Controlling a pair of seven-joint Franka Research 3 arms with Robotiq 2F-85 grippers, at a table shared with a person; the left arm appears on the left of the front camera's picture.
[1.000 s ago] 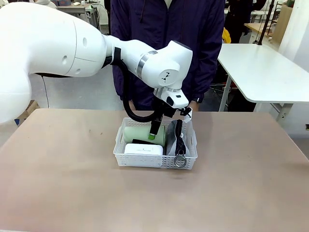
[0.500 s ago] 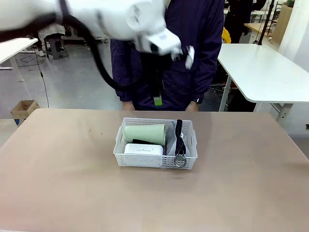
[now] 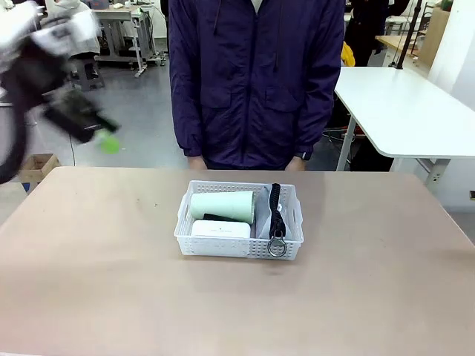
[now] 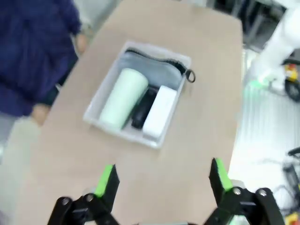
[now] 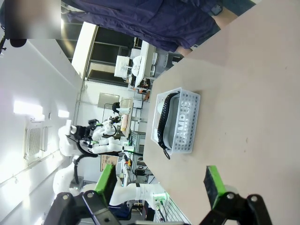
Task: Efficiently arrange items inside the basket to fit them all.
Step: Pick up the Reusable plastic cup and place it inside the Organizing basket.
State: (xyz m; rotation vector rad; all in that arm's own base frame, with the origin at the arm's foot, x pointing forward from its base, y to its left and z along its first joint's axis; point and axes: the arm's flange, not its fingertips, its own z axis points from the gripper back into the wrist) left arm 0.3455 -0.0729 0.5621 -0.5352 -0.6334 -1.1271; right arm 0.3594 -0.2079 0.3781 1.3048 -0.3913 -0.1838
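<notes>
Basket [image 3: 239, 219] mid-table, packed: cup [image 3: 222, 205], box [image 3: 220, 229], stapler [image 4: 143, 108], pouch [image 3: 277, 215]. Left gripper [image 4: 162, 179] and right gripper [image 5: 159, 181] both spread, empty. Risk: dangling ring [image 3: 277, 247] snagging if moved.

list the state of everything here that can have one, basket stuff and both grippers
basket: on the table, holding all four items
pale green cup: lying on its side at the basket's far side
white rounded box: lying along the near wall
black stapler: wedged between cup and box
grey pouch: at one end, its ring hanging over the rim
left gripper: open, empty, high above the table
right gripper: open, empty
</notes>
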